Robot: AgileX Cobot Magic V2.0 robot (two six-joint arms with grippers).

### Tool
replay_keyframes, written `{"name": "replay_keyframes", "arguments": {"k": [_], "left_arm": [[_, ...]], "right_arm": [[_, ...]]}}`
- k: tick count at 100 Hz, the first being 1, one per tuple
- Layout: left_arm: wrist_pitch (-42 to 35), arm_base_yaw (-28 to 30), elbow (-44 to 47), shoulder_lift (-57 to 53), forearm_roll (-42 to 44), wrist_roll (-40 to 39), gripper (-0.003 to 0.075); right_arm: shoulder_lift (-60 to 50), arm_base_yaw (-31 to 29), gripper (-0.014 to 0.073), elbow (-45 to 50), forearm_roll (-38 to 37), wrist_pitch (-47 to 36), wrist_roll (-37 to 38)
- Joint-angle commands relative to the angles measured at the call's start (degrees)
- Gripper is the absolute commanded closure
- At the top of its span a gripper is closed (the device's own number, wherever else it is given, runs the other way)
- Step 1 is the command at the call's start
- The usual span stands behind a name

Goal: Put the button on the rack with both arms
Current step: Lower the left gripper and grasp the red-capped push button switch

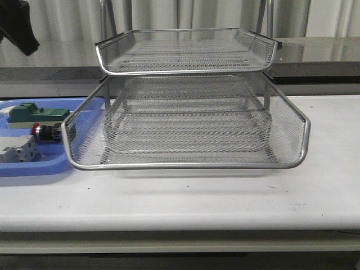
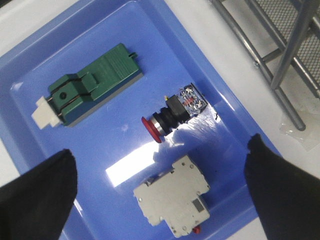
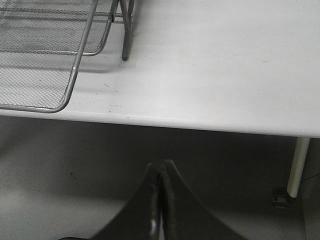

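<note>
The button [image 2: 172, 112], with its red cap, black body and clear rear block, lies on its side in the blue tray [image 2: 150, 45]; it also shows at the table's left [image 1: 43, 131], just beside the rack. My left gripper [image 2: 160, 150] hovers open above the tray, its black fingers [image 2: 42, 195] spread wide with nothing between them, the button just past the fingertips. The silver wire-mesh rack [image 1: 185, 112] stands mid-table. My right gripper [image 3: 161, 167] is shut and empty, off the table's front edge to the right of the rack's corner [image 3: 55, 105].
A green-topped block [image 2: 92, 85] and a white circuit breaker [image 2: 172, 200] share the blue tray with the button. A rack leg [image 2: 285, 100] stands close beside the tray. White tabletop [image 3: 215, 60] stretches to the right of the rack. A black part of the left arm [image 1: 17, 25] hangs at the upper left.
</note>
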Motion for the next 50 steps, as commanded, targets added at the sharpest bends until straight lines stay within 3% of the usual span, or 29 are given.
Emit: {"name": "replay_keyframes", "arguments": {"k": [1, 22, 50], "left_arm": [[1.89, -0.43, -6.84, 1.75, -1.62, 4.86, 0.0082], [6.70, -0.43, -14.31, 10.93, -2.78, 13.87, 0.0082], [5.03, -2.53, -14.97, 17.16, -3.01, 17.66, 0.0082]], "right_arm": [[0.31, -0.18, 0.0664, -1.87, -0.59, -3.35, 0.02], [0.31, -0.18, 0.0664, -1.87, -0.59, -3.35, 0.02], [0.31, -0.18, 0.0664, -1.87, -0.59, -3.35, 0.02]]}}
